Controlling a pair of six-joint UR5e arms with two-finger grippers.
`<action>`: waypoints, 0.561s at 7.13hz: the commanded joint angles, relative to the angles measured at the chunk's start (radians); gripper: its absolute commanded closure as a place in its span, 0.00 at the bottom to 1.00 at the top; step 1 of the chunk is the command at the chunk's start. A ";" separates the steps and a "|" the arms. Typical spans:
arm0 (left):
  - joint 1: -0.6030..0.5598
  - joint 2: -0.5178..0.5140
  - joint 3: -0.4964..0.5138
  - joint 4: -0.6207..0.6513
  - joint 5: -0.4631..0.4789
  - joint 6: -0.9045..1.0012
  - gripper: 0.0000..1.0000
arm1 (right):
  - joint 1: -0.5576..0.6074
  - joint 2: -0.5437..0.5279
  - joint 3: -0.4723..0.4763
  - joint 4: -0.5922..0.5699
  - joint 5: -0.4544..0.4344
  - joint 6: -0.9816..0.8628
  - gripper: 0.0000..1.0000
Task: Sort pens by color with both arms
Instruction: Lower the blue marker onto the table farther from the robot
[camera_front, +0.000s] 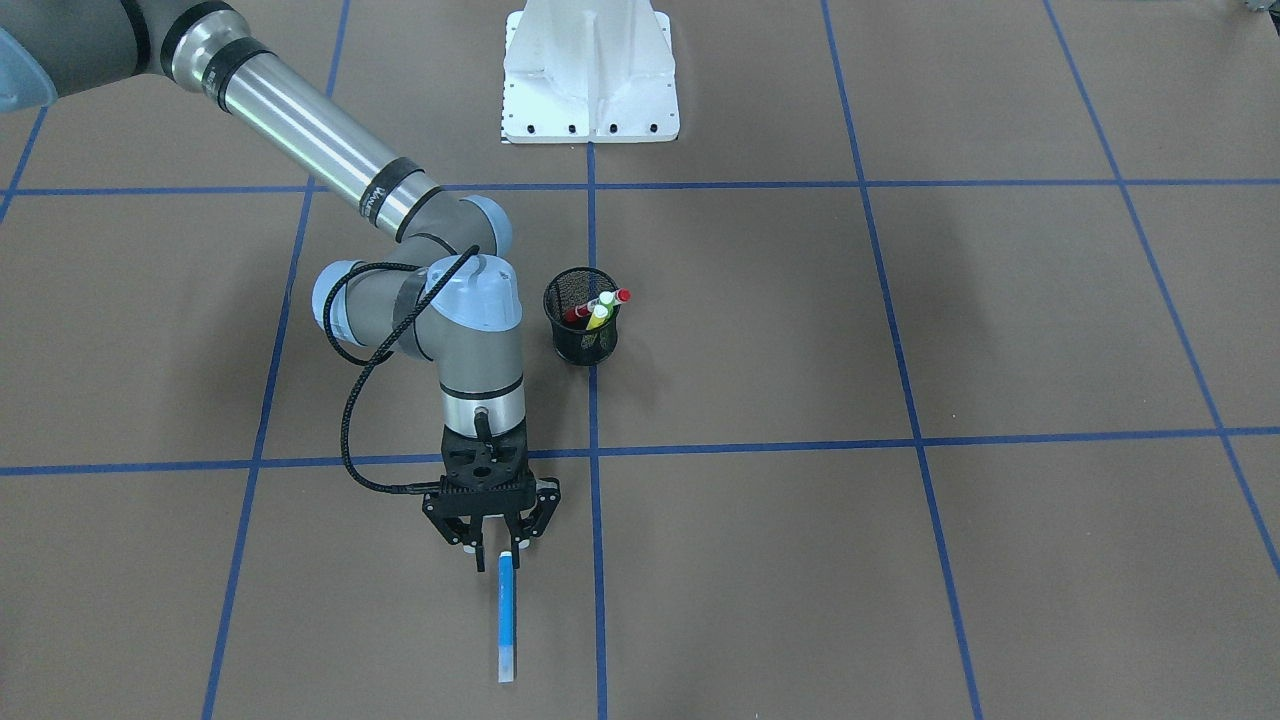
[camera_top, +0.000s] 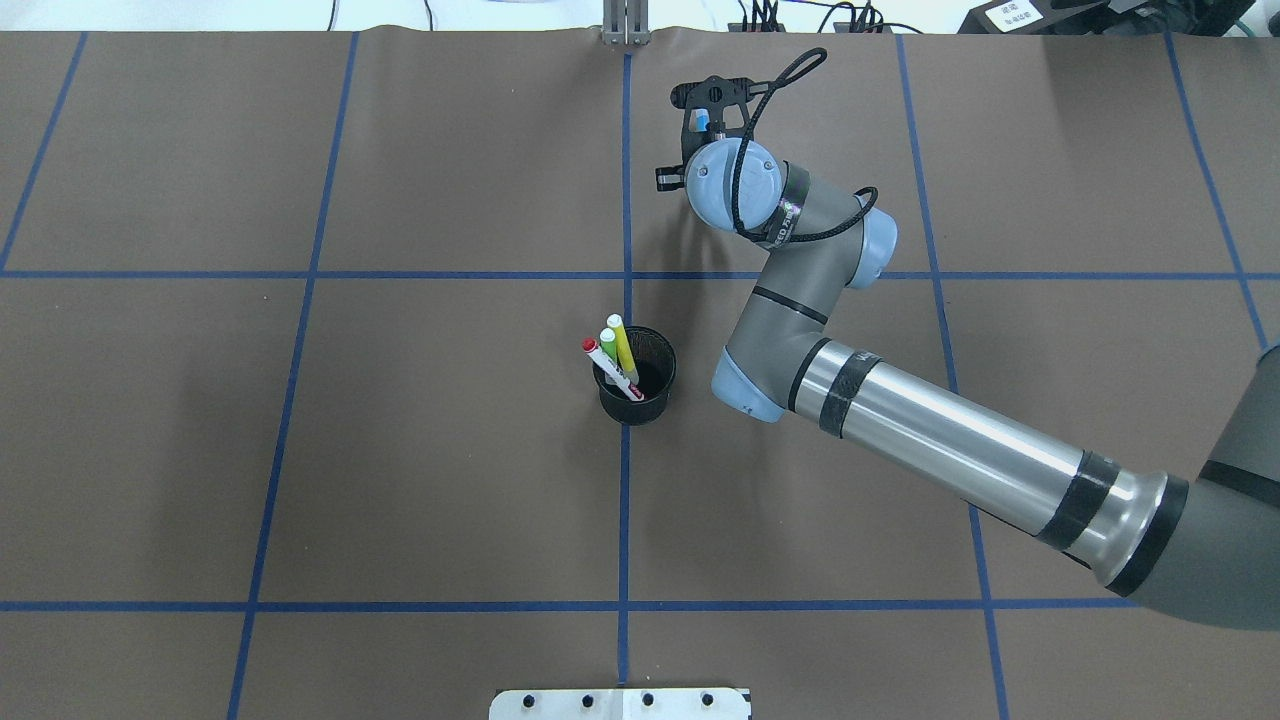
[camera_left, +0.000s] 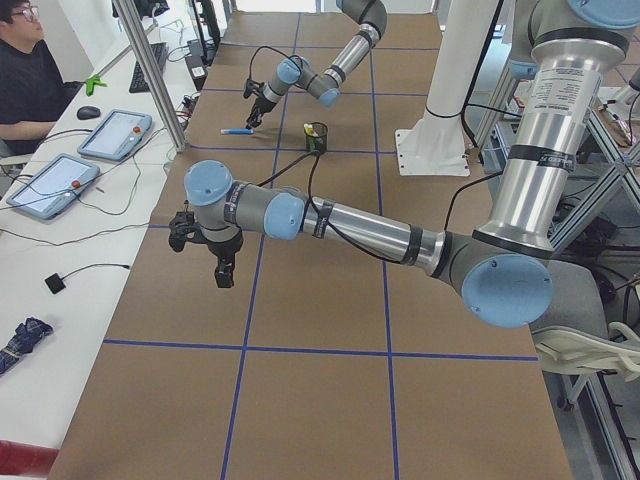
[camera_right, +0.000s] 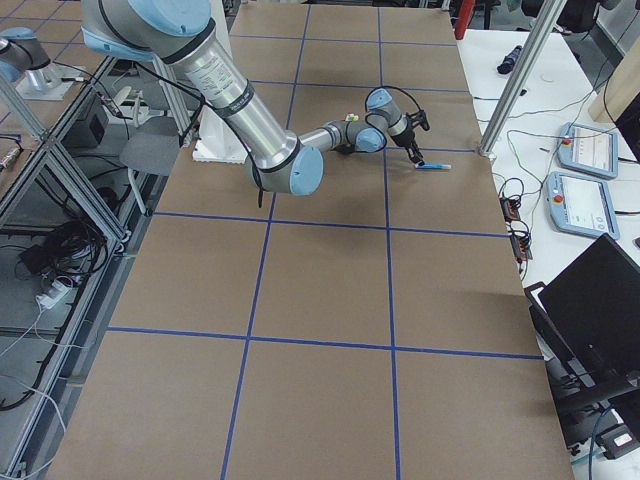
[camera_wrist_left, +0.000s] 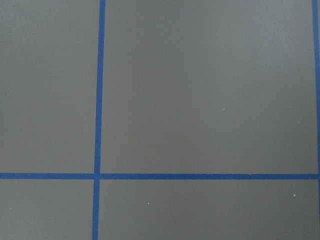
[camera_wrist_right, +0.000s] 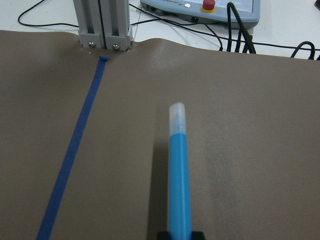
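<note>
- Black right gripper (camera_front: 497, 546) is holding its fingers slightly parted, gripping nothing. Blue pen (camera_front: 507, 615) is lying flat on the table (camera_front: 900, 560) with its near end just at the fingertips.
- Lying across the claw or in line with it?
- In line. The right wrist view is showing the barrel running dead ahead from between the jaws, pale end farthest out. Its long axis is pointing away from the mesh cup (camera_front: 585, 345), on the operators' side of it.
- So nothing to re-grip?
- I'm reading it as a pen set down clear of the cup. The next move is likely calling for a straight lift off it.
- Others?
- Red pen (camera_top: 612, 368), green pen (camera_top: 610, 350) and yellow pen (camera_top: 625, 355) are leaning together inside the cup. The right gripper is sitting much nearer the cup. The left gripper (camera_left: 210, 250) is hovering well apart from it, and I can't tell whether its fingers are parted.
</note>
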 joint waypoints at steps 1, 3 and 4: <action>0.000 -0.004 0.000 0.002 0.000 -0.001 0.00 | 0.001 0.003 0.004 0.001 0.012 -0.011 0.00; 0.004 -0.067 0.002 0.014 -0.005 -0.013 0.00 | 0.061 0.011 0.047 -0.005 0.154 -0.031 0.00; 0.071 -0.141 0.002 0.018 -0.033 -0.092 0.00 | 0.134 0.011 0.058 -0.013 0.299 -0.072 0.00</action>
